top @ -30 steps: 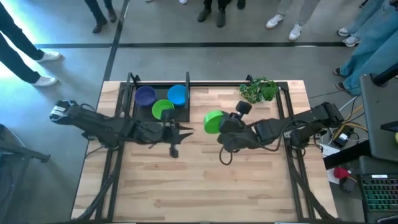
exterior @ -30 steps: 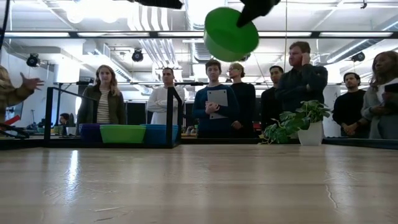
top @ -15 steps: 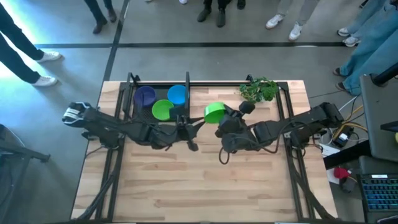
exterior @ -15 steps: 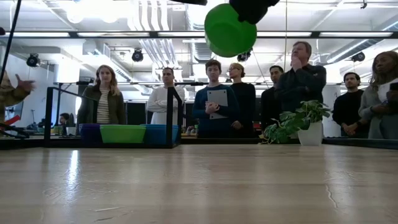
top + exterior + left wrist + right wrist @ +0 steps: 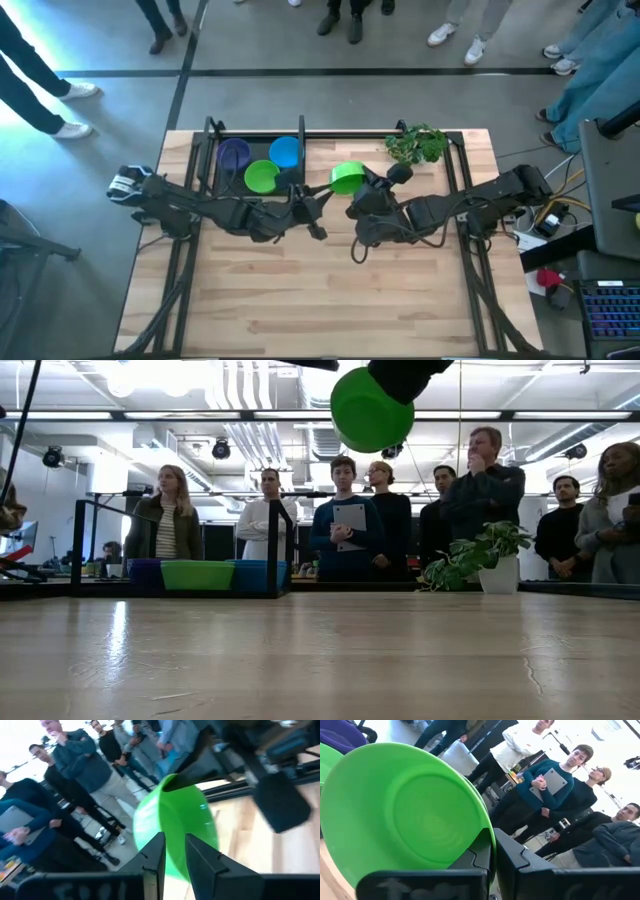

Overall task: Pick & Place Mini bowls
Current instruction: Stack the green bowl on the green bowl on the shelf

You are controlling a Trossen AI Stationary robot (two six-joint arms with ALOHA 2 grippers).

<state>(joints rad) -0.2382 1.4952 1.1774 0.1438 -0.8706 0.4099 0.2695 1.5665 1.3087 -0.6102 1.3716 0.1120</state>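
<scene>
The right gripper [image 5: 352, 190] holds a lime green mini bowl [image 5: 346, 178] by its rim, fingers pinched together on it, well above the wooden surface [image 5: 330, 290] near the black tray [image 5: 213, 165]. The left gripper [image 5: 318, 208] sits just beside the bowl with its fingers slightly apart, straddling the opposite rim. Purple [image 5: 234, 153], blue [image 5: 285, 152] and green [image 5: 262, 176] bowls lie in the tray.
</scene>
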